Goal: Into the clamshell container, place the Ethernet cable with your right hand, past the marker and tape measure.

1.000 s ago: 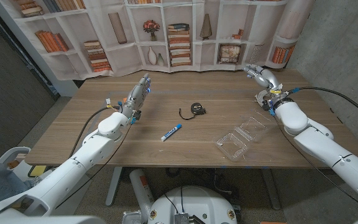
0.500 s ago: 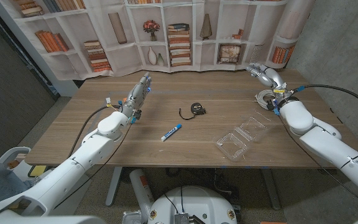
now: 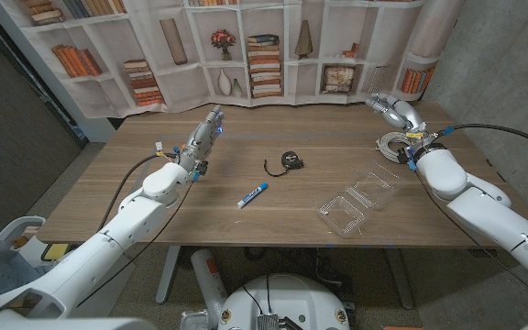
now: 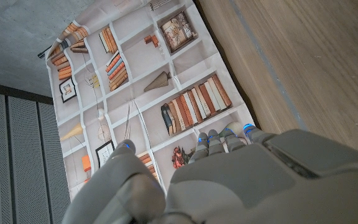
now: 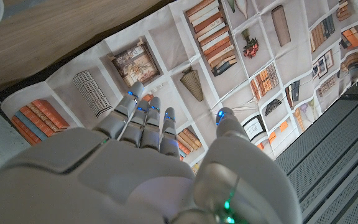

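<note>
The Ethernet cable (image 3: 391, 144), a pale grey coil, lies near the table's far right edge. My right hand (image 3: 393, 109) hovers just beyond it, fingers spread and holding nothing. The right wrist view shows those fingers (image 5: 143, 118) pointing at the bookshelf backdrop. The clear clamshell container (image 3: 360, 201) lies open nearer the front, right of centre. A blue-and-white marker (image 3: 252, 194) and a black tape measure (image 3: 289, 160) lie mid-table. My left hand (image 3: 204, 137) is raised over the table's left part, fingers straight and empty.
A printed bookshelf backdrop (image 3: 246, 55) runs behind the table's far edge. A grey wall (image 3: 511, 82) stands close on the right. Bare wood (image 3: 337, 137) lies between the tape measure and the cable.
My right hand has drifted slightly to the right, so more of the cable coil shows beside its wrist. The left arm has risen slightly, and the objects have not moved.
</note>
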You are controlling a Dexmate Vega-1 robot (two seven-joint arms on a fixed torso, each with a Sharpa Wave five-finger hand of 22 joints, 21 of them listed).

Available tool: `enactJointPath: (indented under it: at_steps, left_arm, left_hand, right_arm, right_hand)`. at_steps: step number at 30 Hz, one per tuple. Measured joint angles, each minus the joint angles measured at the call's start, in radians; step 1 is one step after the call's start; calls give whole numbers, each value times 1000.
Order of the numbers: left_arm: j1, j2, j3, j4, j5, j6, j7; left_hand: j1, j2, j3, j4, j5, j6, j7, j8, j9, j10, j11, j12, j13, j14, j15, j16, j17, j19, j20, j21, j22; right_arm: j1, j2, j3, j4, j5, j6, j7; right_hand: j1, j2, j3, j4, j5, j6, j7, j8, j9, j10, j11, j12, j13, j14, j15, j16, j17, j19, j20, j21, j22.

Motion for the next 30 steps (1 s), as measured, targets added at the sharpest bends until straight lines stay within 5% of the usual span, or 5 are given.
enactJointPath:
  at_steps: [30]
  left_arm:
    - [-14, 10, 5, -54, 26, 51, 37]
  left_hand:
    - [5, 5, -4, 4, 0, 0, 0, 0, 0, 2, -2, 0, 0, 0, 0, 0, 0, 0, 0, 0, 0]
  right_arm:
    - [38, -20, -30, 31, -42, -51, 24]
  right_hand:
    - [31, 8, 11, -11, 4, 7, 7, 0, 0, 7, -8, 0, 0, 3, -3, 0, -3, 9, -2, -15, 0]
